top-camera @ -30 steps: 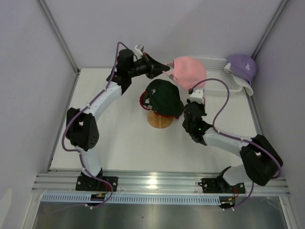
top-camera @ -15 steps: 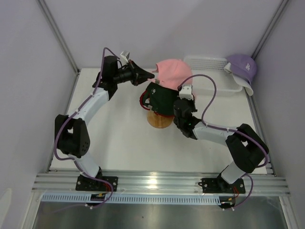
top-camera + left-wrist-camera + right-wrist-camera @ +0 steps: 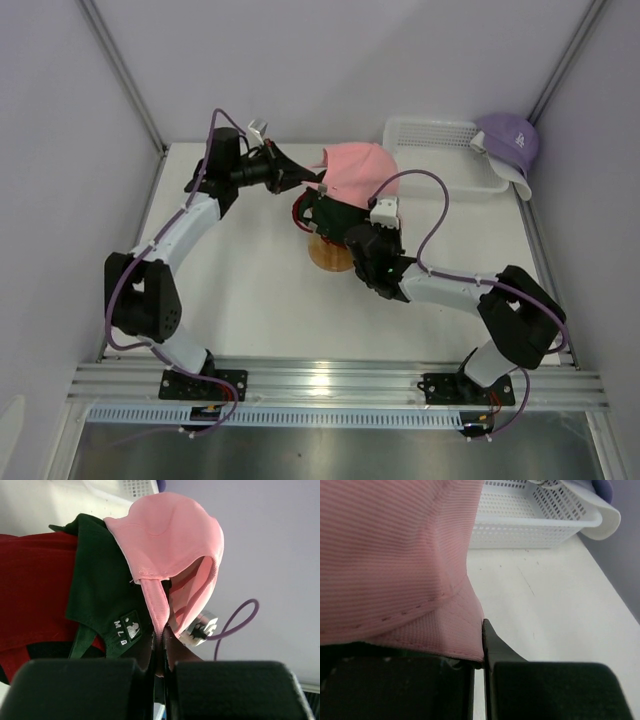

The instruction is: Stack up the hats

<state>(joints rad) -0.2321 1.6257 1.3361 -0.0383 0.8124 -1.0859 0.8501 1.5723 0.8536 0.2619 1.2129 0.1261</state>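
At the rear of the pink hat, our left gripper has its jaws pressed together on the narrow back strap, which runs straight down between the fingers. On the opposite side, our right gripper is likewise closed, pinching the stitched edge of the same pink hat.

Between the two grips the pink hat hangs partly over the dark green hat. Its hollow underside shows on one side in the left wrist view, so it is not pulled down all round. The dark green hat sits over the red hat, and both rest on the round wooden stand in the middle of the table.

Behind and to the right we see the white mesh basket, with the lavender hat perched at its right end, well apart from both grippers.
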